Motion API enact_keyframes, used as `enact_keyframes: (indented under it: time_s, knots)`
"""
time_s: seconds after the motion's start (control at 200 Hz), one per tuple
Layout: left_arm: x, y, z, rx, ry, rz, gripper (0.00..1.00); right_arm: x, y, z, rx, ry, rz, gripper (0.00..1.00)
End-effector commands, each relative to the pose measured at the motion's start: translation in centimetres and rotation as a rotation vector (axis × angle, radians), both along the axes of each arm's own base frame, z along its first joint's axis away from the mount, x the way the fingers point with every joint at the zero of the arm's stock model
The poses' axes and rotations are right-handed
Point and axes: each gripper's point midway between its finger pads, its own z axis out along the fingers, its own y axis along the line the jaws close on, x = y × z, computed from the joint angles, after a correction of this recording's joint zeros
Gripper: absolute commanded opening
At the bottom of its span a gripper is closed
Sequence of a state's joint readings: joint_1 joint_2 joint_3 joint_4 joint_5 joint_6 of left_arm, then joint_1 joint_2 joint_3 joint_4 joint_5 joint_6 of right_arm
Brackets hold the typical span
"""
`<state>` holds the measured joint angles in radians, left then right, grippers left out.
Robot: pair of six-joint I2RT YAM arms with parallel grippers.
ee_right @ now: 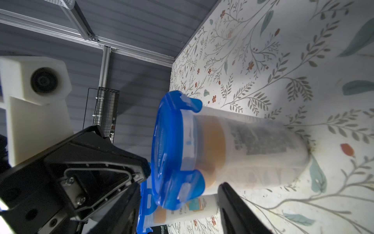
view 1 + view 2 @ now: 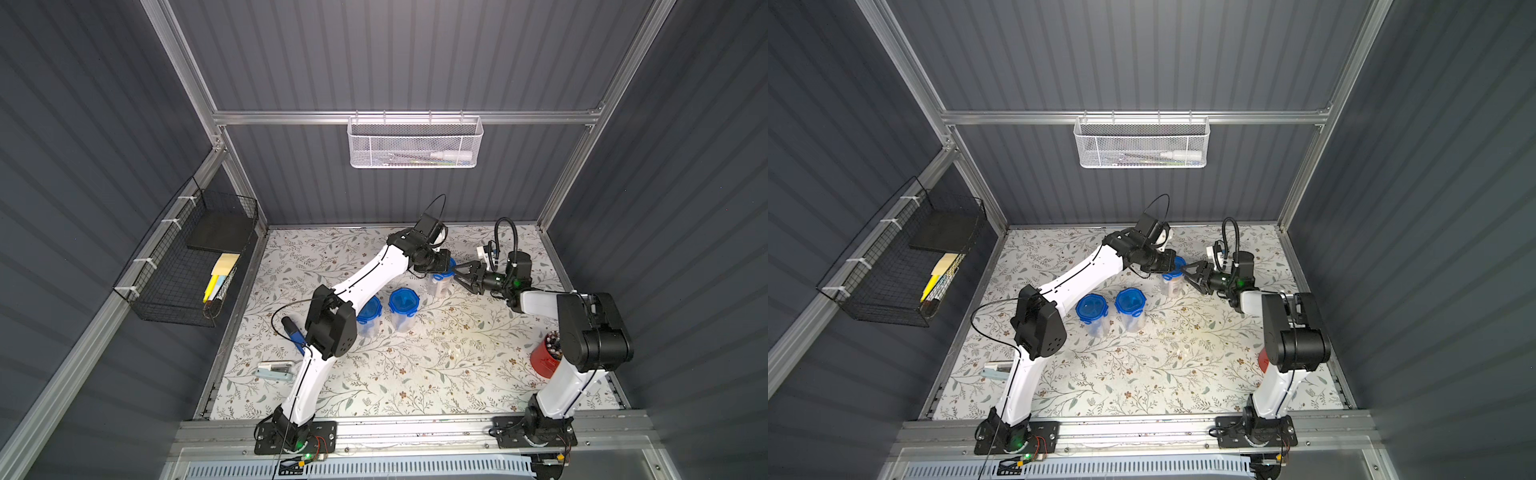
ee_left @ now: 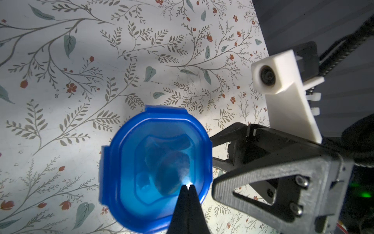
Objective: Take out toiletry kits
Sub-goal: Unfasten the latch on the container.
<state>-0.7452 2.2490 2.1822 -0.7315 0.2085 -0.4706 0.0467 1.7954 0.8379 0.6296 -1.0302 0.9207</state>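
Left wrist view: left jaws pinched together, holding nothing, tips over the blue clip lid (image 3: 157,162).
Right jaws: spread apart, empty, just beside that lid.
Cream bottle (image 1: 259,141): tan-capped, dark label, inside the lidded clear jar (image 2: 438,286).
Table (image 2: 415,374): jar stands upright at its far side.

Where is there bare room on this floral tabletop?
Crowded: mid-table, three clear jars with blue clip lids, where left gripper and right gripper meet. Free: the wide floral tabletop stretch between those jars and the near metal rail, and the far-left corner.
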Motion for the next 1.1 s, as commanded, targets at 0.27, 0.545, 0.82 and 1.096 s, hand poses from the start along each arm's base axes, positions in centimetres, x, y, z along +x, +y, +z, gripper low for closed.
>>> enact_keyframes:
  time_s: [0.27, 0.545, 0.82, 1.096]
  knots:
    - [-0.9, 1.1, -4.6, 0.069, 0.066, 0.024, 0.00, 0.8, 0.4, 2.8, 0.090, -0.096, 0.030, 0.64]
    - [-1.0, 2.0, -6.5, 0.092, 0.101, 0.044, 0.00, 0.4, 0.5, 5.0, 0.177, -0.178, 0.048, 0.61]
    - [-1.6, 3.4, -9.1, 0.134, 0.153, 0.068, 0.00, 0.2, 0.4, 6.2, 0.231, -0.225, 0.051, 0.58]
    - [-1.7, 4.5, -11.1, 0.155, 0.189, 0.092, 0.00, -0.3, 0.2, 7.5, 0.231, -0.256, 0.055, 0.50]
